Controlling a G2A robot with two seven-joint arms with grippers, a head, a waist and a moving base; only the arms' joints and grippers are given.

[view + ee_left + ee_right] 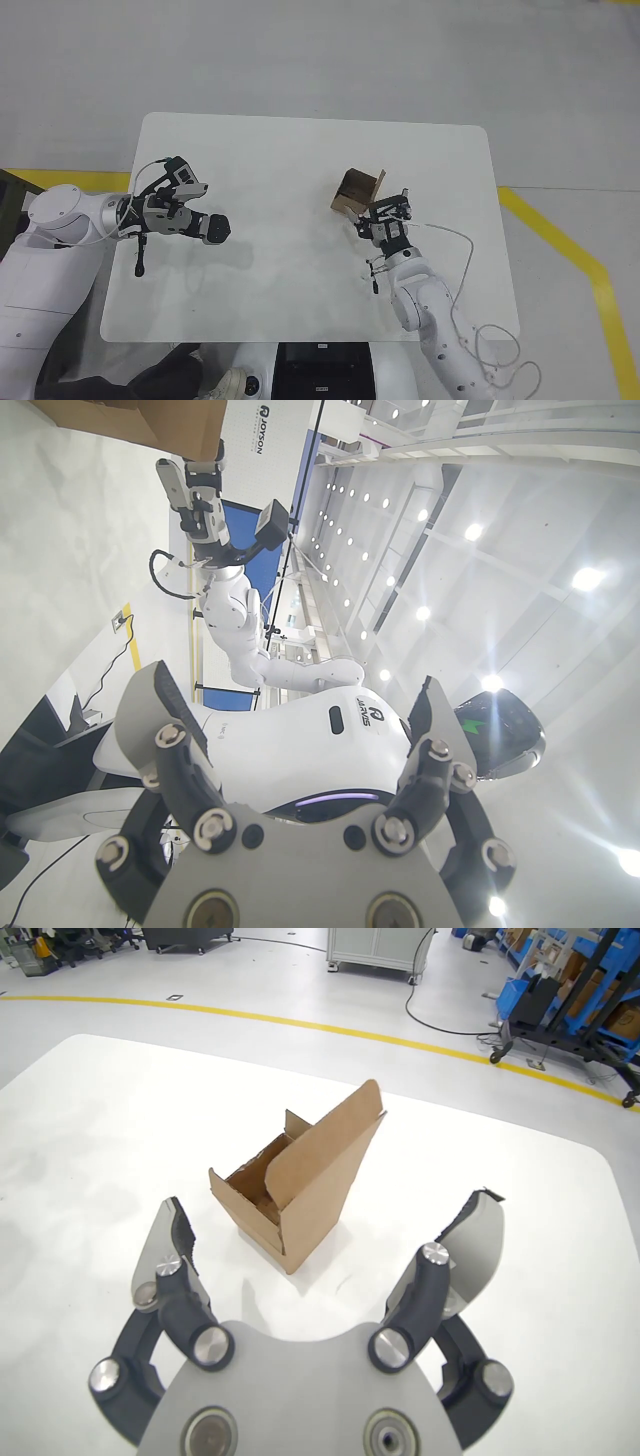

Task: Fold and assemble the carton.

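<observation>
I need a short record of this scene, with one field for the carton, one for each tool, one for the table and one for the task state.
carton: carton is brown, stands on the table, top open, one long flap raised
right tool: right tool is open, close to the carton, not touching it
left tool: left tool is open, holds nothing, far from the carton
table: white, rounded corners
task state: carton not yet closed

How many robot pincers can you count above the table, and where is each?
2. The left pincer is open above the left side of the table, far from the carton. The right pincer is open close beside the carton. No others seem hidden.
</observation>
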